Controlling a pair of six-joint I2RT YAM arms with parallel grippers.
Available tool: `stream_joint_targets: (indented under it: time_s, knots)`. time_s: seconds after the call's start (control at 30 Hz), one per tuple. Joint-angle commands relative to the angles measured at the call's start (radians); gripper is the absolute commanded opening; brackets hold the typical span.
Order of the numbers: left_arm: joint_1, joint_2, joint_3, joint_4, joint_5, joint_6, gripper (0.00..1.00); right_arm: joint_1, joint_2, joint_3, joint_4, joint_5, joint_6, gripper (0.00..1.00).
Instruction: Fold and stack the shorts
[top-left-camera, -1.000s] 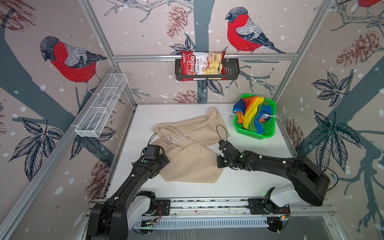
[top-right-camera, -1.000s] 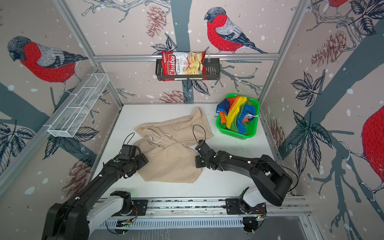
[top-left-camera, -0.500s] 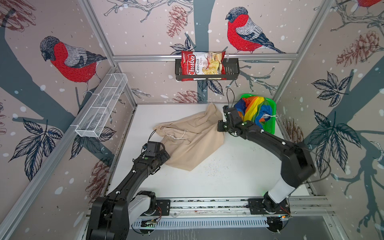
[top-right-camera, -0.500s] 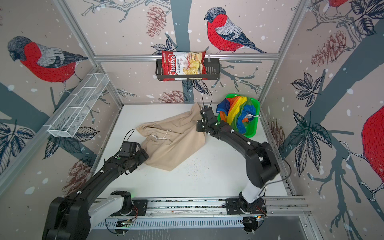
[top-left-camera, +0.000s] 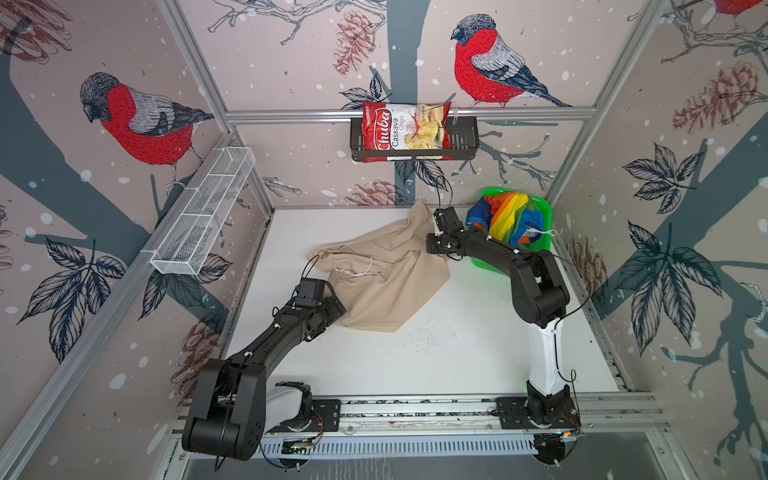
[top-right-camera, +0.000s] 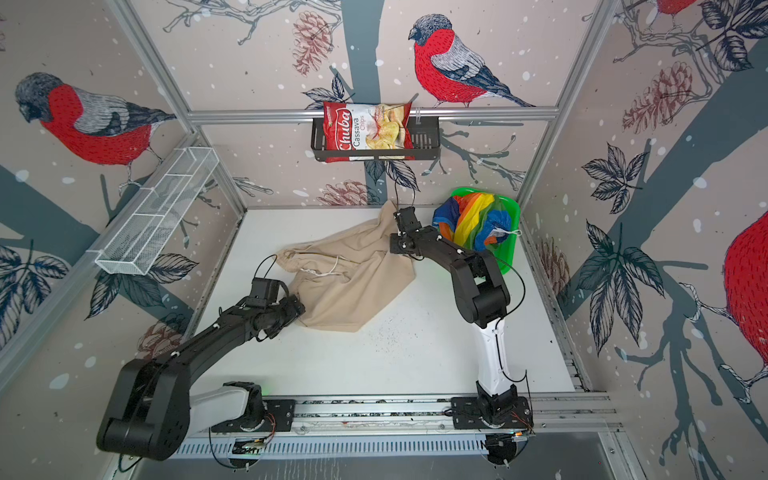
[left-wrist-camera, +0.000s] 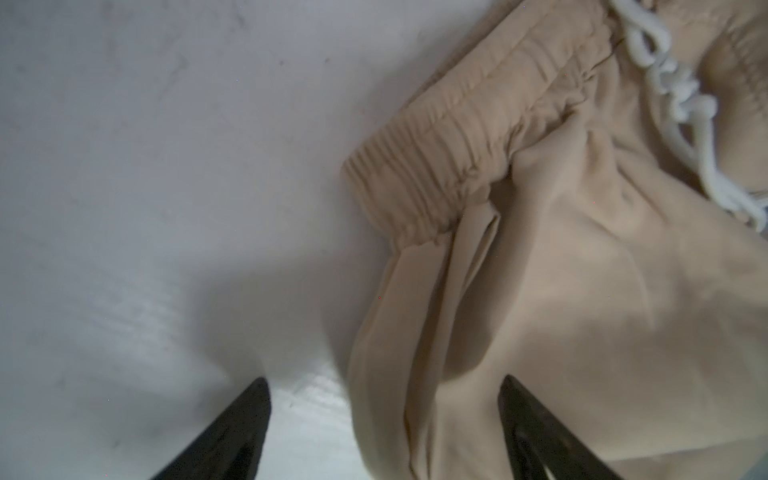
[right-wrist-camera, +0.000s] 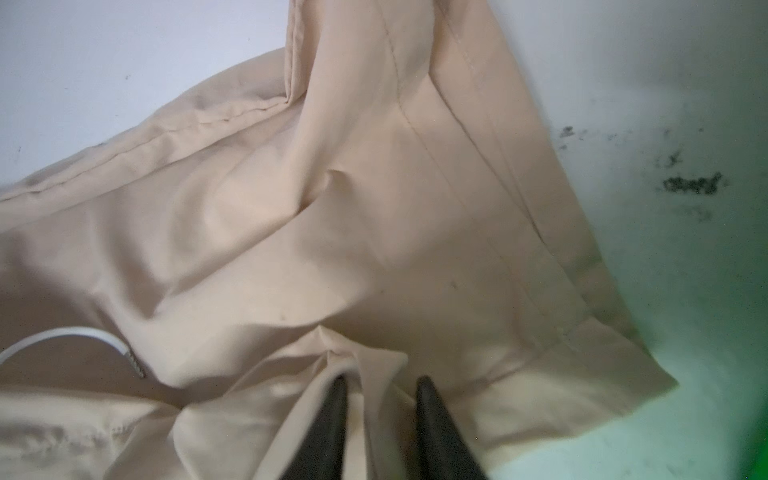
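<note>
Between the wide-open left hand (left-wrist-camera: 382, 380) and the half-parted right hand (right-wrist-camera: 382, 378), which straddles a cloth fold, the beige shorts (top-left-camera: 390, 270) look only roughly doubled; beside that hand the rainbow shorts (top-left-camera: 509, 218) wait unfolded in the basket (top-left-camera: 540, 203).

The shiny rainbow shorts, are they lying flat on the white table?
No, the shiny rainbow colour-blocked shorts sit bunched up inside the green plastic basket, not spread on the tabletop.
</note>
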Motion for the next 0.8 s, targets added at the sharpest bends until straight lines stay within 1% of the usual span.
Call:
stream_joint_targets:
  time_s: [0.0,0.07,0.13,0.17,0.2,0.27,0.33,0.47,0.5,0.57,0.63,0.7,0.73,0.77]
  knots:
    - [0.001,0.050,-0.004,0.054,0.087,0.002,0.62,-0.001,-0.126,-0.119,0.094,-0.006,0.016,0.53]
    - [0.000,0.068,0.015,0.064,0.109,-0.001,0.33,0.001,-0.248,-0.238,0.122,-0.002,0.025,0.53]
    - [0.000,0.065,0.040,0.056,0.121,-0.014,0.14,0.026,-0.392,-0.384,0.176,0.027,0.027,0.53]
    - [0.000,0.055,0.055,0.054,0.132,-0.024,0.07,0.055,-0.475,-0.466,0.207,0.054,0.018,0.55]
    - [0.000,0.043,0.068,0.055,0.143,-0.031,0.02,0.086,-0.538,-0.533,0.233,0.080,0.004,0.58]
    - [0.000,0.012,0.111,0.039,0.159,-0.050,0.00,0.195,-0.670,-0.665,0.268,0.162,-0.036,0.61]
    - [0.000,-0.015,0.178,0.010,0.168,-0.059,0.00,0.308,-0.756,-0.755,0.279,0.243,-0.041,0.63]
    - [-0.001,-0.065,0.329,-0.073,0.171,-0.072,0.00,0.514,-0.861,-0.866,0.307,0.348,0.043,0.67]
    - [-0.001,-0.073,0.358,-0.091,0.173,-0.073,0.00,0.560,-0.868,-0.878,0.321,0.387,0.057,0.69]
    - [-0.001,-0.085,0.424,-0.134,0.177,-0.081,0.00,0.649,-0.858,-0.875,0.354,0.517,0.093,0.78]
    - [-0.001,-0.095,0.464,-0.160,0.188,-0.092,0.00,0.708,-0.837,-0.850,0.393,0.605,0.094,0.85]
    - [-0.001,-0.100,0.487,-0.170,0.199,-0.107,0.00,0.759,-0.756,-0.819,0.450,0.694,0.068,0.92]
    - [-0.001,-0.104,0.487,-0.168,0.209,-0.112,0.00,0.781,-0.711,-0.792,0.474,0.723,0.047,0.98]
    - [0.000,-0.107,0.519,-0.167,0.218,-0.117,0.00,0.799,-0.662,-0.756,0.486,0.741,0.025,0.99]
